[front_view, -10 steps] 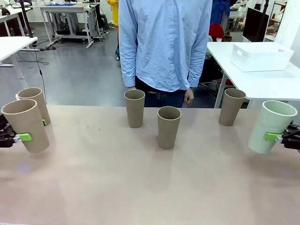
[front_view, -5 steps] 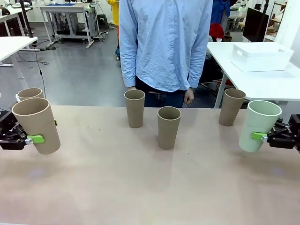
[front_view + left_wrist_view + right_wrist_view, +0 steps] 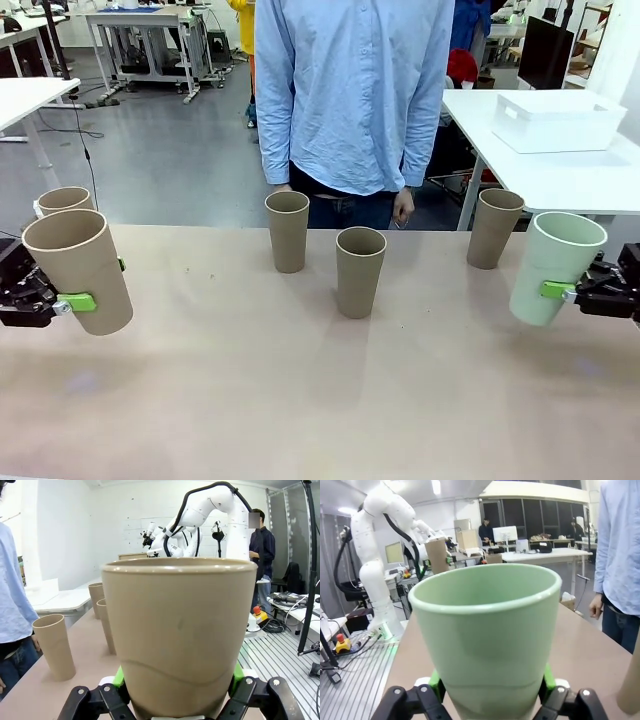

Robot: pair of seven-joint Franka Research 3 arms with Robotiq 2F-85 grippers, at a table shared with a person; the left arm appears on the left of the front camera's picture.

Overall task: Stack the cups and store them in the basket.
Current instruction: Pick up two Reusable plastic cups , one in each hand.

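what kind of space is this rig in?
Likely a robotics lab or workshop: white worktables on a bare grey floor, a monitor farther back, and a red emergency-stop button beside the rig.

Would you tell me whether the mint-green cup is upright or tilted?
Tilted: in the front view the mint-green cup, clamped by the right end effector, leans its rim toward the picture's right.

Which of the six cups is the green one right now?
The mint-green cup held tilted in the right gripper, at the table's right side. The left gripper holds a tan-brown cup, and the four standing cups are tan-brown too.
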